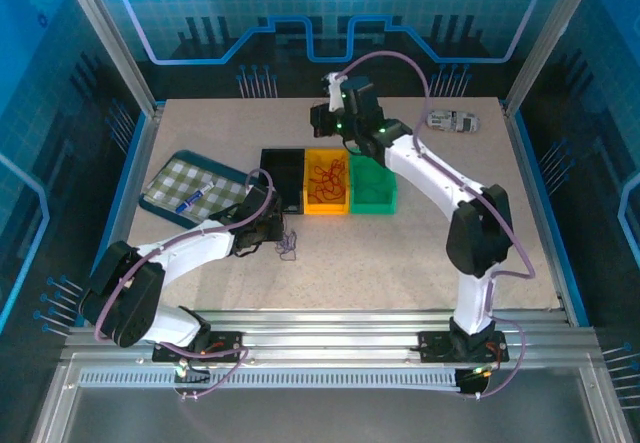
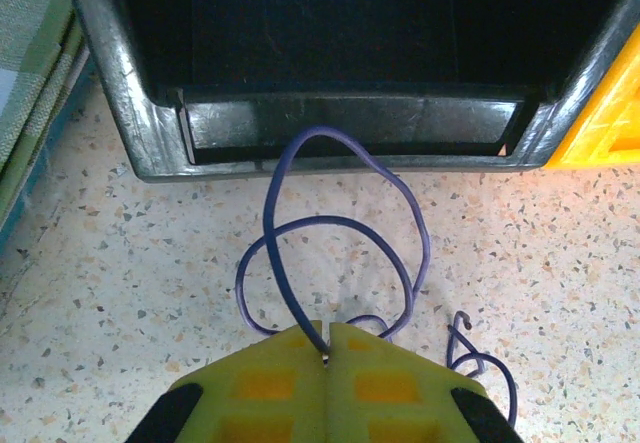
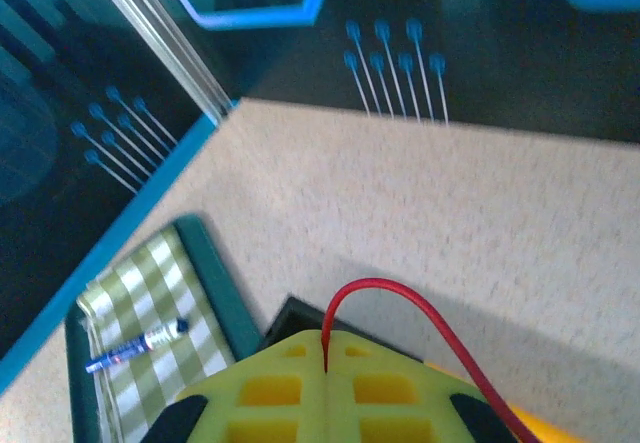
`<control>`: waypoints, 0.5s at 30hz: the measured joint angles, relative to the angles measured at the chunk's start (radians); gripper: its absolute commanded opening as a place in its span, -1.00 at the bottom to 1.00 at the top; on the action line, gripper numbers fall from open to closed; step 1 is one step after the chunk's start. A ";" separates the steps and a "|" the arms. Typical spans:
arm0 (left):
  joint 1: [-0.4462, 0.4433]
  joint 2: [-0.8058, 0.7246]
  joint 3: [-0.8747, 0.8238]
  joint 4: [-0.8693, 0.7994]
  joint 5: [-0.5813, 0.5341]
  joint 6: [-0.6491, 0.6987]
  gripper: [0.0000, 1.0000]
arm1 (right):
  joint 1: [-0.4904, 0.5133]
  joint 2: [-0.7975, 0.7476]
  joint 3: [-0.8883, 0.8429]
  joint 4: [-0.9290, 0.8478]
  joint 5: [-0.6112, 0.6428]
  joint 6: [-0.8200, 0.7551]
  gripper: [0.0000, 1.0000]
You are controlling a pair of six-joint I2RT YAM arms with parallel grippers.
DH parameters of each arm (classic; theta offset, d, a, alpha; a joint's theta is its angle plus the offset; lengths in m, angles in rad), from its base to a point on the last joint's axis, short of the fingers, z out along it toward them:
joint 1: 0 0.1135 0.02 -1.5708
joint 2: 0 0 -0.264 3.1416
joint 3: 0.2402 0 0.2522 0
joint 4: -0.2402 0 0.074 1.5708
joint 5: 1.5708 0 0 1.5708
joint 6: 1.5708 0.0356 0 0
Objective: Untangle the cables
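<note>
In the clenched left claw (image 2: pixel 327 351) the blue cable (image 2: pixel 340 225) is being pinched, its loops on the surface (image 2: pixel 560 253) by the black bin (image 2: pixel 150 143), the red cable (image 3: pixel 400 298) being gripped in the clenched right claw (image 3: pixel 325 361); knots are likely being risked by any hard pull.

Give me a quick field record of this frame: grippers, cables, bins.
left gripper: shut on blue cable, low, before black bin
right gripper: shut on red cable, raised near yellow bin
blue cable: loose loops on table
yellow bin: holds more red strands
tray: checked cloth, pen on it
</note>
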 measured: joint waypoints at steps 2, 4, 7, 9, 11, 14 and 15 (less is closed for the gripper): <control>0.000 0.001 0.004 0.000 0.000 0.000 -1.00 | 0.000 0.024 -0.025 -0.002 -0.016 0.027 -0.95; 0.000 0.001 0.006 0.001 0.000 0.000 -1.00 | 0.000 0.041 -0.047 0.001 -0.035 0.052 -0.96; 0.000 0.003 0.008 0.000 0.000 0.000 -1.00 | 0.002 0.053 -0.066 0.002 -0.058 0.087 -0.95; 0.000 0.005 0.010 0.001 0.000 0.000 -1.00 | 0.004 0.055 -0.073 0.014 -0.075 0.107 -0.95; 0.000 0.006 0.010 0.000 0.000 0.000 -1.00 | 0.006 0.055 -0.082 0.037 -0.097 0.130 -0.95; 0.000 0.006 0.010 0.000 0.000 0.000 -1.00 | 0.005 0.055 -0.109 0.084 -0.118 0.164 -0.96; 0.000 0.006 0.010 0.001 0.000 0.000 -1.00 | 0.005 0.055 -0.122 0.099 -0.123 0.178 -0.96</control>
